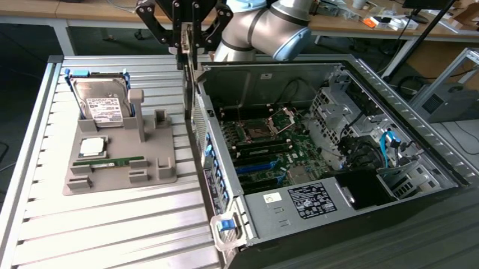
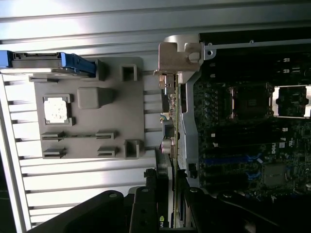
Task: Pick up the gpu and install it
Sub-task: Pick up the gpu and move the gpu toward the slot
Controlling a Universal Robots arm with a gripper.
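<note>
The gpu [image 1: 185, 53] is a thin card hanging upright, high above the slatted table, with my gripper [image 1: 187, 36] shut on its upper part. It hangs by the left wall of the open computer case [image 1: 224, 185], between the grey parts tray [image 1: 150, 174] and the motherboard [image 1: 277, 151]. In the wrist view the gpu [image 2: 176, 111] is seen edge-on. Its silver bracket [image 2: 177, 56] is at the far end from my gripper [image 2: 167, 194]. The card stands apart from the motherboard [image 2: 248, 126] and its blue slots [image 2: 228, 159].
The tray carries a silver hard drive [image 1: 101, 103], a CPU [image 1: 91, 147] and a narrow green RAM stick [image 1: 109, 162]. Inside the case are cables and a drive cage [image 1: 359, 140]. Desks with clutter stand behind the table [image 1: 389, 22].
</note>
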